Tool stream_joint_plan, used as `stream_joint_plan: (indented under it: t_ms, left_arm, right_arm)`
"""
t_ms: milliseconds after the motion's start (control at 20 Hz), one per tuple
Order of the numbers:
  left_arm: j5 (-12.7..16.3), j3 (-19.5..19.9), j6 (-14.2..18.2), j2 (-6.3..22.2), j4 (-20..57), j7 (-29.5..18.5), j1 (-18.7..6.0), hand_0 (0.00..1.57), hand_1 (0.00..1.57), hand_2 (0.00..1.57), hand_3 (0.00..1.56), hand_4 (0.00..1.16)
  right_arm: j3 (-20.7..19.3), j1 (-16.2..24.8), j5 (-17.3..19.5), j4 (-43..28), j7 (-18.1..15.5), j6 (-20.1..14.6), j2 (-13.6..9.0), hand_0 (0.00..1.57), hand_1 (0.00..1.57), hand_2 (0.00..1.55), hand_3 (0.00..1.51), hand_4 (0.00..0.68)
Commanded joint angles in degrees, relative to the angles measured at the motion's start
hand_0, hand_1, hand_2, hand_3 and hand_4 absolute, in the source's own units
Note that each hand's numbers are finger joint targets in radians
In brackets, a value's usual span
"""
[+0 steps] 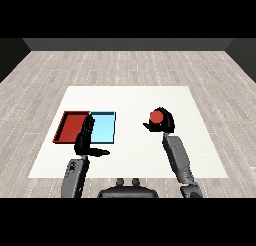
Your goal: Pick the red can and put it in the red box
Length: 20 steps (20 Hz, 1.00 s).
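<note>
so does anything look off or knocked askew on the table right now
Nothing stands out. The flat red tray and light blue tray lie square, side by side; the round red can sits in the right hand, nothing spilled.

White table (130, 97) across the middle, sitting on a floor (125, 65) of pale grey-brown wood planks with streaky grain, dark grey wall (127, 44) behind. Red tray (70, 126) on the left, rim a darker red; right beside it the light blue tray (106, 126), a soft sky shade. Over on the right, a red can (157, 117), bright against the black right hand (167, 123). Black left hand (86, 140) too, and both forearms grey.
</note>
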Motion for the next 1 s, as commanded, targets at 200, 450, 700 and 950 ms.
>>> stream_joint_plan:
  t_ms: [200, 450, 700, 950]
  left_arm:
    - [-1.7, -4.9, 2.8, -0.5, -2.1, 3.5, 0.2, 0.00, 0.00, 0.00, 0.00, 0.00]
    - [-5.9, -14.2, 11.5, -0.5, -0.5, 8.9, -3.9, 0.00, 0.00, 0.00, 0.00, 0.00]
    - [-3.7, -13.9, 13.1, -0.5, 7.0, 10.6, -11.4, 0.00, 0.00, 0.00, 0.00, 0.00]
    - [-1.7, -18.0, 17.2, -0.5, 10.5, 11.0, -14.5, 0.00, 0.00, 0.00, 0.00, 0.00]
  right_arm:
    - [5.1, 5.2, 4.0, -15.2, 4.6, -5.2, 4.3, 1.44, 1.44, 1.41, 1.38, 0.622]
    - [14.8, 1.0, 2.5, -12.8, 4.6, -15.9, 5.1, 1.44, 1.44, 1.41, 1.38, 0.622]
    - [15.1, 4.0, 4.2, -16.9, 2.4, -14.5, 5.2, 1.44, 1.44, 1.42, 1.40, 0.634]
    - [18.9, 4.4, 3.2, -15.7, 0.3, -16.8, 5.2, 1.44, 1.44, 1.43, 1.40, 0.616]
